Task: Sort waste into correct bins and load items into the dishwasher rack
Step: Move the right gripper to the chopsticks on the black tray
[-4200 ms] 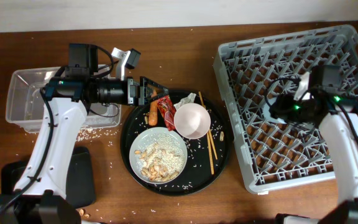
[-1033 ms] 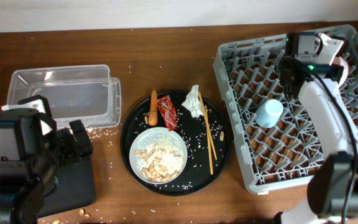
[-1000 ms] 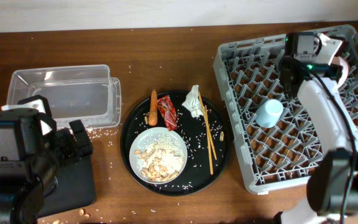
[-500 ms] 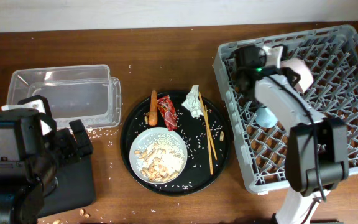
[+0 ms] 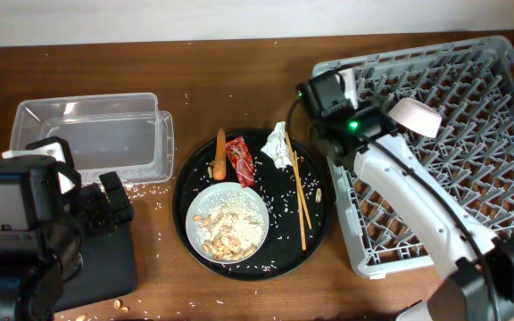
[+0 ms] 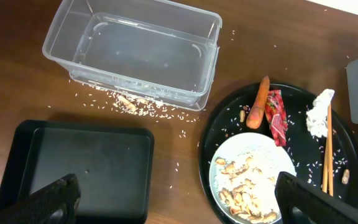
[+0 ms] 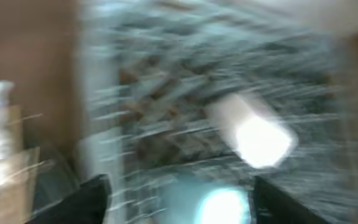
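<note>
The grey dishwasher rack (image 5: 471,80) fills the right side. The white-pink bowl (image 5: 415,116) lies in it. The light-blue cup is hidden under my right arm from overhead and shows blurred in the right wrist view (image 7: 224,208). My right gripper (image 5: 321,96) is open and empty at the rack's left edge. The white plate (image 5: 227,223) with peanuts and rice, the carrot (image 5: 219,156), the red wrapper (image 5: 239,160), the tissue (image 5: 277,145) and the chopsticks (image 5: 297,192) lie on the round black tray. My left gripper (image 6: 185,205) is open and empty above the table's lower left.
The clear tub (image 5: 92,134) stands at the back left, with rice grains (image 5: 141,187) scattered along its front. The flat black tray (image 6: 79,162) lies in front of it, mostly under my left arm from overhead. The right wrist view is motion-blurred.
My right arm has swung left from the rack's back right to its left edge. The bowl now lies free in the rack, farther left. The left arm has not moved in the last second.
</note>
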{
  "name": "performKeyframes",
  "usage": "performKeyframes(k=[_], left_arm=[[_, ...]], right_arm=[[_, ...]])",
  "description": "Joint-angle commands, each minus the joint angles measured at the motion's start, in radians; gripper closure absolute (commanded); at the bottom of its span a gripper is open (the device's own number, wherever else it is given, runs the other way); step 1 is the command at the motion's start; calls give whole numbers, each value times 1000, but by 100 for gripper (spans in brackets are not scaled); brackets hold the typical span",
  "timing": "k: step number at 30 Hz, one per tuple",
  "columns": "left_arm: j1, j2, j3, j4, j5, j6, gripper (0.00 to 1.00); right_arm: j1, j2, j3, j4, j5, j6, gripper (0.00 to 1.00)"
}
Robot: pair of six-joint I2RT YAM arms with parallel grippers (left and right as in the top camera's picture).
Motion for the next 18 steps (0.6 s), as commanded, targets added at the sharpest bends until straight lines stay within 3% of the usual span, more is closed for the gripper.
performKeyframes(k=[1,3,4,8,18], left_arm=[[7,-2,1,0,-18,-10,1],[7,-2,1,0,-18,-10,1],[7,-2,1,0,-18,-10,1],[7,-2,1,0,-18,-10,0],[7,-2,1,0,-18,-10,1]], right_arm=[[9,55,-16,-39,-516,0,46],[9,94,-32,-56,-551,55,60],[8,114,-40,-61,-551,78,62],[12,240,-55,-84,-655,31,62],[14,357,-55,-60,-658,22,71]])
